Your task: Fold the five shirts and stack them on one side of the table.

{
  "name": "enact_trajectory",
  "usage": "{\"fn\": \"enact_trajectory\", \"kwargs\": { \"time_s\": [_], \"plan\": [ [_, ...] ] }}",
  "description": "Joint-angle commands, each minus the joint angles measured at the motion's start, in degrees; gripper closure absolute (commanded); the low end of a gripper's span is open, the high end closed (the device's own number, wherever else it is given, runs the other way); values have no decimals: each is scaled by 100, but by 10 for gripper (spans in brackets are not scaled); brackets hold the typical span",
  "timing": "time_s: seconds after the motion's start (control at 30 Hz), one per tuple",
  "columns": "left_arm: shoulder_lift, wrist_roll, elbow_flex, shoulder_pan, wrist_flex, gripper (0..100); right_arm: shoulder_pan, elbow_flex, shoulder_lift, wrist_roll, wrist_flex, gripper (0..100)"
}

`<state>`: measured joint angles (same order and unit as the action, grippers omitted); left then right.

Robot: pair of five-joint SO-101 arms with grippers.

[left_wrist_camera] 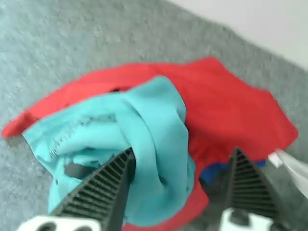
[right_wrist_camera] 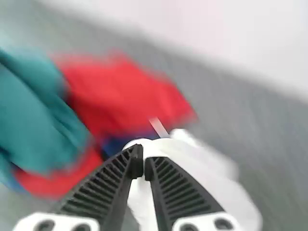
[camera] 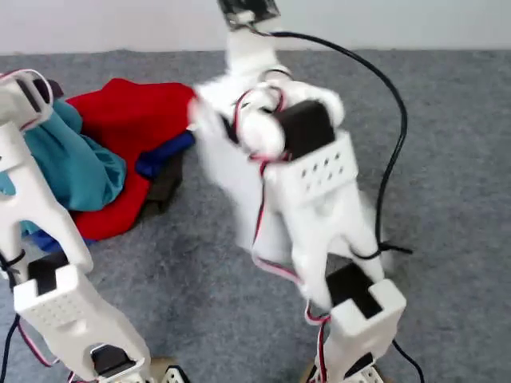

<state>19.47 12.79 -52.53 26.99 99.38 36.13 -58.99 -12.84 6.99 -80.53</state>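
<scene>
Nothing folded yet: shirt pile (camera: 120,136) heaped upper left, right gripper (right_wrist_camera: 143,156) pinching white shirt (right_wrist_camera: 216,168), left gripper (left_wrist_camera: 183,159) spread above teal shirt (left_wrist_camera: 154,130).

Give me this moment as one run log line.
left hand open above teal shirt | right hand shut on white shirt | teal shirt crumpled on red shirt
</scene>
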Motion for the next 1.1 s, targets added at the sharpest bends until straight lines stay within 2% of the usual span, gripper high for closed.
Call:
{"fn": "enact_trajectory", "kwargs": {
  "time_s": [0.0, 0.13, 0.4, 0.5, 0.63, 0.83, 1.0, 1.07],
  "plan": [
    [-589, 35, 910, -176, 97, 713, 110, -624, 347, 114, 831, 990],
    [-905, 0, 1393, -193, 97, 713, -813, -220, 171, 132, 453, 990],
    [-1222, -18, 1455, -237, 97, 713, -2756, 1503, -787, 53, -1727, 990],
    [-1222, -149, 1464, -273, 97, 713, -3521, 1925, -1244, -844, -2211, 990],
    [-1231, -185, 1464, -642, 105, 713, -4585, 2655, -1648, -1846, -2220, 990],
    [-1231, -176, 1473, -1530, 105, 714, -6035, 3086, -1710, -3200, -2237, 990],
    [-1187, -167, 1657, -2303, 105, 714, -7099, 3499, -1710, -5055, -2246, 989],
    [-1187, -167, 2000, -2743, 105, 714, -7468, 3596, -1710, -5398, -2237, 969]
  ]
}}
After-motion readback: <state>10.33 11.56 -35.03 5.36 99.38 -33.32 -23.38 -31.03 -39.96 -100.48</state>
